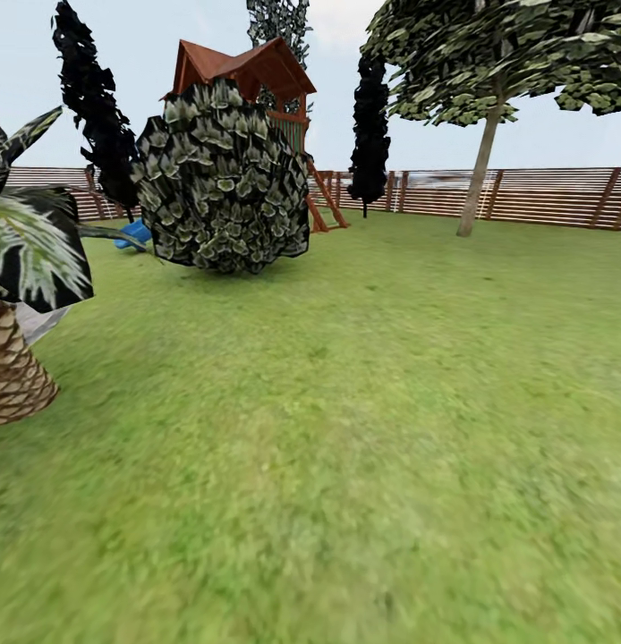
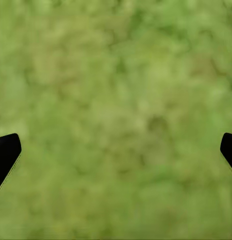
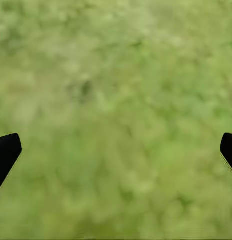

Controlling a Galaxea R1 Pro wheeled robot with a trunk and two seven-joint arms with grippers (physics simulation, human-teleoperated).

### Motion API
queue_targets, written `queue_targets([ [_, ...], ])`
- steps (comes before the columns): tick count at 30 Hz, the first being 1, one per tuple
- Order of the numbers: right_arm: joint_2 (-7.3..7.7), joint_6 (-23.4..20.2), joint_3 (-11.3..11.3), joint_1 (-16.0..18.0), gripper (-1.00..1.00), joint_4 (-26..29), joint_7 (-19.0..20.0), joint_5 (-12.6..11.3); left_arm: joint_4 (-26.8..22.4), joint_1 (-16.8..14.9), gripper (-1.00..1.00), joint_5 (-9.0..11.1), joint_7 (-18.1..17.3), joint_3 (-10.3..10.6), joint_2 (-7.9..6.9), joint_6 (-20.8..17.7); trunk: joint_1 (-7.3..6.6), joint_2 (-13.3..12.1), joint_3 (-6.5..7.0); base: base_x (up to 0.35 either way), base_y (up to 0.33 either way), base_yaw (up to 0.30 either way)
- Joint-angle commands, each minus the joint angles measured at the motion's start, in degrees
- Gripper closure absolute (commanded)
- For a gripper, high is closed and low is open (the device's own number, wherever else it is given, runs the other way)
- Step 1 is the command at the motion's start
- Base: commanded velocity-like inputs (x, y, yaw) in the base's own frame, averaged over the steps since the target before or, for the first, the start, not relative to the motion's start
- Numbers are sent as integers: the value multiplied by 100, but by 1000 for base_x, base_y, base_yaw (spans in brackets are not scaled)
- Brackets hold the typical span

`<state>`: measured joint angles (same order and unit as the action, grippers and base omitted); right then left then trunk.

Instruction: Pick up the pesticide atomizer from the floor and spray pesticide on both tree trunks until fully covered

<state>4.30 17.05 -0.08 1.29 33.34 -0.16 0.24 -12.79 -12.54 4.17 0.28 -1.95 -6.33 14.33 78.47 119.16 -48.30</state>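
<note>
The left gripper is hanging spread wide over bare lawn, gripping nothing, and the right gripper is doing the same, its black fingertips sitting far apart. In the head view, one tree is standing far off to the right by the fence, its slim tan-grey trunk rising nearly upright and leaning slightly, top tipped rightward under a light green crown.

Each gripper, left gripper and right gripper, shows two plain black, wedge-shaped fingertips.
</note>
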Motion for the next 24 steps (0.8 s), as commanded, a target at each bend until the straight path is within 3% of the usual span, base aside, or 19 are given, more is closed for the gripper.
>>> queue_targets([
  [1, 0, 17, -1, 3, -100, -3, -2, 3, 5, -3, -100, 44, -3, 2, 0, 17, 3, 2, -5, 338, 0, 35],
  [11, 0, 17, 0, 3, -100, -3, 0, 3, 4, -3, -100, 43, -2, 2, 0, 17, 3, 2, -5, 338, 0, 128],
  [24, 0, 17, -1, 3, -100, 3, -1, 3, 4, -3, -100, 41, -5, 2, 0, 17, 3, 2, -5, 338, 0, 12],
])
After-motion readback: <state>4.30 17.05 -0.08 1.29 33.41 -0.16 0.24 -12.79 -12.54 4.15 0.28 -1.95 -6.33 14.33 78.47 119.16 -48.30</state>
